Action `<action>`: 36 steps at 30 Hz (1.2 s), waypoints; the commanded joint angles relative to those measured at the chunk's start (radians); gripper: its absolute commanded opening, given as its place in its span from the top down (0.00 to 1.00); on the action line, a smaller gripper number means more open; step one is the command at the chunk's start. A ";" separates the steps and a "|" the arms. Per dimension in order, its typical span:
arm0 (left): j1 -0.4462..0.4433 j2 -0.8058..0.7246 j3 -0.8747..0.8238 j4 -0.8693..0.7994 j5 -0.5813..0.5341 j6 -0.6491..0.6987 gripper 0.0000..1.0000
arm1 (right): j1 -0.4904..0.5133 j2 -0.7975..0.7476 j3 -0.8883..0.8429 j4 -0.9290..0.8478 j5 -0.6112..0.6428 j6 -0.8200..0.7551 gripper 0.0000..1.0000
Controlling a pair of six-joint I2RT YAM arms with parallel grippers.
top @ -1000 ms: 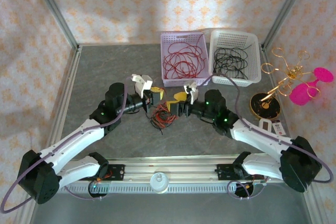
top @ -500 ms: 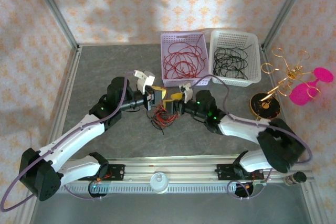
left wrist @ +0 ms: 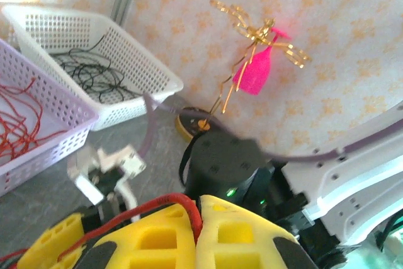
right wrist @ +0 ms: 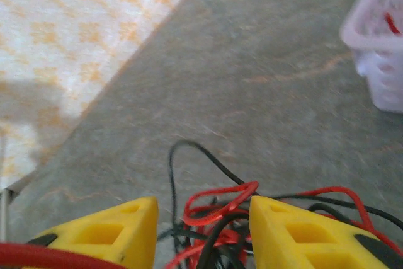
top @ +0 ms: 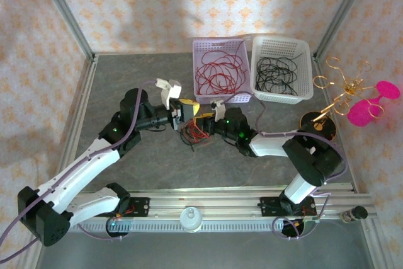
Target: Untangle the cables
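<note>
Moved: right gripper (top: pixel 205 118) is being swung in leftward from where it stood a second ago, and it is now being held right over the cables (top: pixel 195 131), just beside the left gripper (top: pixel 184 109). Its arm is being folded far more sharply than before.
Jaw change: the right jaws are being narrowed compared with a second ago.
Right pincer: released. In the right wrist view its fingers (right wrist: pixel 107 231) are being kept apart, with a red loop (right wrist: pixel 221 205) and black strands being bracketed between them. Nothing is being pinched yet.
Left pincer: clenched. In the left wrist view its yellow pads (left wrist: pixel 157 237) are being pressed together on a red cable (left wrist: pixel 179 201).
Meaning for the task: a second hold is judged as being set up, so that one strand can be drawn away from the other hand. No separation is being achieved yet.
Cables, place: the tangle is being kept between the two grippers, over the grey table (top: pixel 126 80) and in front of the purple basket (top: pixel 217 41). Whether it is resting or being hung cannot be told.
Cables, look: thin red and black wires are being held in one small, loose, curly knot.
Sorted so far: red wires are being kept in the purple basket, black ones in the white basket (top: pixel 283 97).
</note>
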 commanded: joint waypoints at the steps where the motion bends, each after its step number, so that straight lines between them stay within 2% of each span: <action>1: -0.011 -0.045 0.076 0.041 -0.010 -0.032 1.00 | 0.002 0.058 -0.027 0.018 0.104 0.019 0.61; 7: -0.011 -0.062 0.143 0.010 -0.057 -0.036 1.00 | 0.002 0.111 -0.046 0.016 0.156 0.046 0.64; 11: -0.010 -0.049 0.217 -0.029 -0.074 -0.036 1.00 | 0.002 0.098 -0.029 -0.080 0.214 0.007 0.67; 20: -0.011 -0.050 0.338 -0.033 -0.070 -0.049 1.00 | 0.002 0.124 -0.050 -0.079 0.214 -0.016 0.67; 25: -0.010 -0.056 0.337 -0.059 -0.118 -0.022 1.00 | 0.001 -0.059 -0.061 -0.212 0.328 -0.029 0.62; 28: -0.011 -0.052 0.317 -0.067 -0.123 -0.018 1.00 | -0.008 -0.231 -0.077 -0.332 0.350 -0.053 0.53; 31: -0.011 -0.051 0.292 -0.062 -0.047 -0.014 1.00 | -0.025 -0.425 -0.090 -0.456 0.300 -0.088 0.39; 34: -0.011 -0.061 0.250 -0.054 0.042 -0.011 1.00 | -0.059 -0.606 -0.075 -0.560 0.198 -0.124 0.32; 36: -0.011 -0.070 0.233 -0.079 0.056 0.006 1.00 | -0.070 -0.688 0.001 -0.679 0.188 -0.144 0.30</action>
